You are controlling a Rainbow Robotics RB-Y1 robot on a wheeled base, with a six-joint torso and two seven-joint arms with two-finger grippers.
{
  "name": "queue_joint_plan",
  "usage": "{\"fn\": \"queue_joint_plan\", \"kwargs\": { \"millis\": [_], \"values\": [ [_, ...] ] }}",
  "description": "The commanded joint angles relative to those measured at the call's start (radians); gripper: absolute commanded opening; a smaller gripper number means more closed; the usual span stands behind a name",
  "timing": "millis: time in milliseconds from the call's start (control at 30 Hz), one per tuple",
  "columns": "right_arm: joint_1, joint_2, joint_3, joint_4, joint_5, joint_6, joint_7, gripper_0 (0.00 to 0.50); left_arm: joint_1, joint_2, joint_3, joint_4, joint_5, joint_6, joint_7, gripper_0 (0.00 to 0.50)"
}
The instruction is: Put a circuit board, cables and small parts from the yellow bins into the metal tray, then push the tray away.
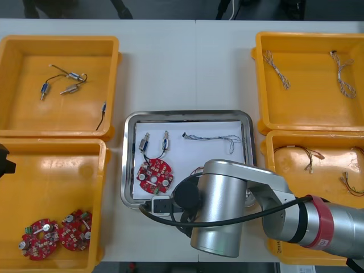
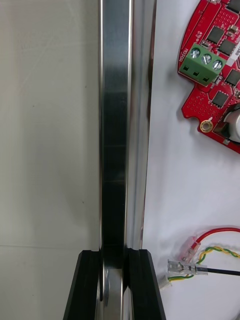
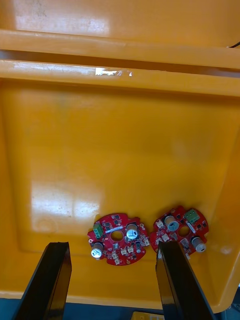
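Nearest to us is the big silver right arm, low over the near side of the metal tray. The right gripper has its two black fingers closed on the tray's near rim, w/ the shiny rim standing between them. We think the pads press the metal, but the view is so close we can't be sure how tight.

The tray sits mid-table between the yellow bins. On its white floor we see one circuit board, two small metal parts, a blue and white cable & a red and yellow cable close to the fingers. So the tray looks full, & the push is the step now.

To do it well:
- Hold the pinch firm & push slow & straight toward the far side of the table.
- Leave the tray flat. Don't lift the near rim, or the bits will slide.
- Aim down the gap between the bins so no corner bumps.
- Don't rush, b/c the rim is thin & smooth & may slip out.

The left gripper hangs wide open, holding nothing, over the near left bin w/ two more boards. It's out of the way.
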State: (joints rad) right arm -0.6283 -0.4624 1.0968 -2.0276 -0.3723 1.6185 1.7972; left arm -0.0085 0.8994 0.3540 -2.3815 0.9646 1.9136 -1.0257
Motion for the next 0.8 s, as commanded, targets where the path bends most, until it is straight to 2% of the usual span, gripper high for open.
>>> {"fn": "queue_joint_plan", "kwargs": {
  "millis": [33,400,800],
  "values": [
    [0.010,0.028,0.018,-0.013,0.023,0.008,-0.029,0.000,0.022,0.038,0.029,-0.028,-0.004,0.006,-0.117,0.500],
    [-0.037,0.016,0.018,-0.013,0.036,-0.002,-0.030,0.000,0.022,0.038,0.029,-0.028,-0.004,0.006,-0.117,0.500],
    [-0.111,-0.018,0.020,-0.011,-0.002,-0.037,-0.032,0.000,0.022,0.038,0.029,-0.028,-0.004,0.006,-0.117,0.500]
  ]
}}
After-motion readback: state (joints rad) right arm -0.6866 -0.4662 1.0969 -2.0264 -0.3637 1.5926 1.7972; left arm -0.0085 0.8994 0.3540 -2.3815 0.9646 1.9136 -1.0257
